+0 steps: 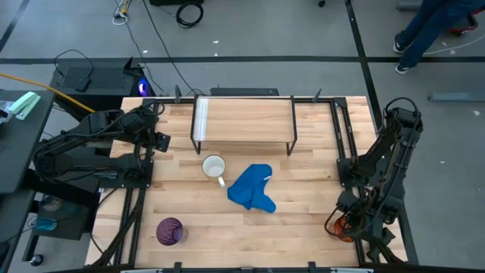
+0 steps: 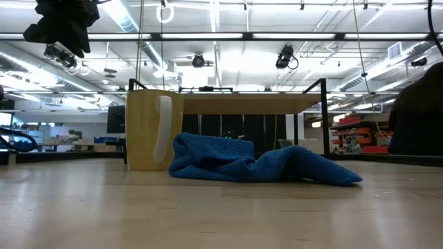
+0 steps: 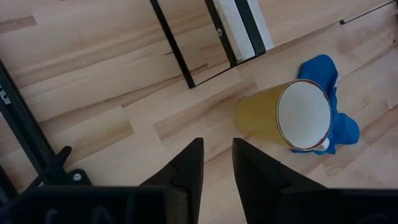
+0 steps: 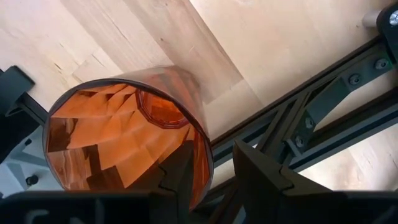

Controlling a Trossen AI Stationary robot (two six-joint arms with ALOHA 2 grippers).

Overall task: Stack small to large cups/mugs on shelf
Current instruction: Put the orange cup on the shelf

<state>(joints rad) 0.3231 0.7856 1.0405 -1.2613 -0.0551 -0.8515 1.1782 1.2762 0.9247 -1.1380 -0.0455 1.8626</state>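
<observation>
The translucent orange cup (image 4: 124,143) is below my right gripper (image 4: 217,168), off the table's right near corner beside the arm's base (image 1: 341,225). The handled mug (image 1: 214,167), yellowish outside and white inside, stands upright on the table in front of the shelf; it also shows in the left wrist view (image 3: 286,115). The purple cup (image 1: 170,231) stands near the table's left near corner. The light-wood shelf (image 1: 244,121) stands on black wire legs at the far middle. My left gripper (image 3: 217,162) hovers empty left of the shelf (image 1: 159,140), its fingers a narrow gap apart. My right gripper is open at the orange cup's rim wall (image 4: 204,163), with one finger inside the cup, seen through the wall, and one finger (image 4: 261,177) outside. The cup's open mouth faces the wrist and its bottom (image 4: 161,106) points away. Whether it rests on anything, I cannot tell.
A crumpled blue cloth (image 1: 252,189) lies right of the mug, touching it in the low view (image 2: 256,162). Black frame rails (image 4: 311,124) run along the table's right edge under the orange cup. A person's legs (image 1: 424,30) show beyond the far right.
</observation>
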